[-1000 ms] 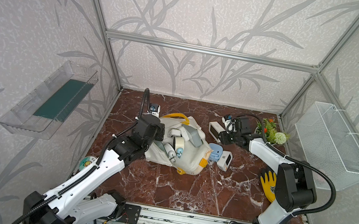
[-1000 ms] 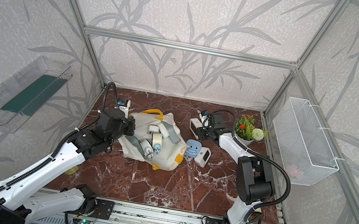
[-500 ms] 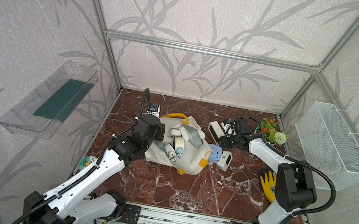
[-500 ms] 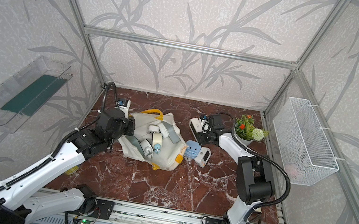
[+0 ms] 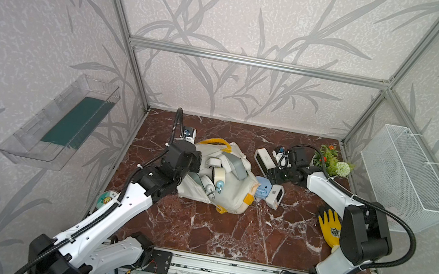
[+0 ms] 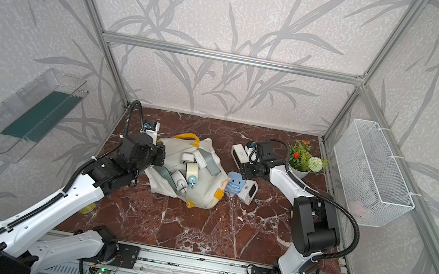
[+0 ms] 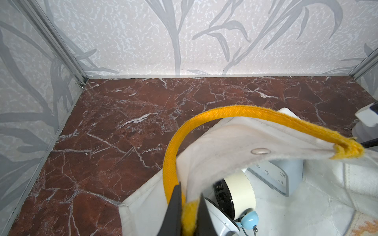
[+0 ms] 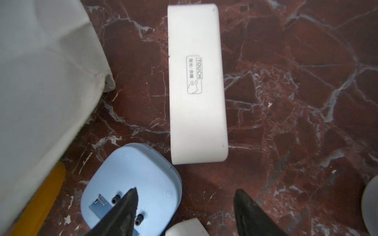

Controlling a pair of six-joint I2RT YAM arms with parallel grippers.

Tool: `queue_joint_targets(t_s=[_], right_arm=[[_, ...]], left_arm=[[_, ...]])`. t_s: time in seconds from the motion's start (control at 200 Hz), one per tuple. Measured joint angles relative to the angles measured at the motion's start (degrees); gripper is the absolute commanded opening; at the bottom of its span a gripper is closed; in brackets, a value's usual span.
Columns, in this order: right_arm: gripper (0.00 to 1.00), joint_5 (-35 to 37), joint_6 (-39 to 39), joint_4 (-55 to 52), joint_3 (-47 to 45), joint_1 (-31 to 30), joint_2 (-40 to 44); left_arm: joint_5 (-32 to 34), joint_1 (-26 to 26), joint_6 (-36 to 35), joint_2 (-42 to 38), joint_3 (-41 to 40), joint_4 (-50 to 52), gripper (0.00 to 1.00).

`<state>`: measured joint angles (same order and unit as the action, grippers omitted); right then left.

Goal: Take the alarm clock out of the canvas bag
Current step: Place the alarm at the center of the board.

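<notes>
The cream canvas bag (image 5: 232, 195) (image 6: 204, 191) lies slumped on the marble, its mouth held open. My left gripper (image 7: 189, 206) is shut on the rim of the bag at its yellow handle (image 7: 225, 112). Inside lie a cream round alarm clock (image 7: 239, 190) (image 5: 217, 175) with a blue bell and a pale square clock (image 7: 274, 173). Outside the bag, by its corner, sit a blue clock (image 5: 263, 188) (image 8: 131, 179), a small white clock (image 5: 276, 196) and a long white clock (image 5: 263, 157) (image 8: 197, 85). My right gripper (image 8: 185, 190) (image 5: 273, 177) hangs open over the marble between them, holding nothing.
A potted plant (image 5: 329, 163) stands at the back right. A yellow glove (image 5: 329, 227) lies by the right arm's base. A white wire basket (image 5: 407, 174) hangs on the right wall and a clear tray (image 5: 62, 122) on the left wall. A round disc (image 5: 106, 200) lies at the left edge.
My right gripper's jaws have spread wider while the arm stayed nearly in place. The left arm, the bag and the clocks have not moved.
</notes>
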<state>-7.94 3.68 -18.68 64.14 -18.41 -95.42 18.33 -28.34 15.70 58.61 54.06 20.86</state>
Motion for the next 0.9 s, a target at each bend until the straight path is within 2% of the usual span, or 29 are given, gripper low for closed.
queue_joint_targets(t_s=[0.305,0.64,0.9], right_arm=[[0.86,1.84,-2.14,3.61,-6.16,0.0,10.54],[0.87,2.29,-3.76,5.46,-11.28,0.0,20.0],[0.86,0.72,-9.68,10.34,-16.98,-0.22,29.68]], left_arm=[[-0.2,0.0,-0.02,0.02,0.0,0.0,0.0],[-0.22,0.0,-0.02,0.02,0.0,-0.02,0.0],[-0.2,0.0,-0.02,0.02,0.0,-0.04,0.0]])
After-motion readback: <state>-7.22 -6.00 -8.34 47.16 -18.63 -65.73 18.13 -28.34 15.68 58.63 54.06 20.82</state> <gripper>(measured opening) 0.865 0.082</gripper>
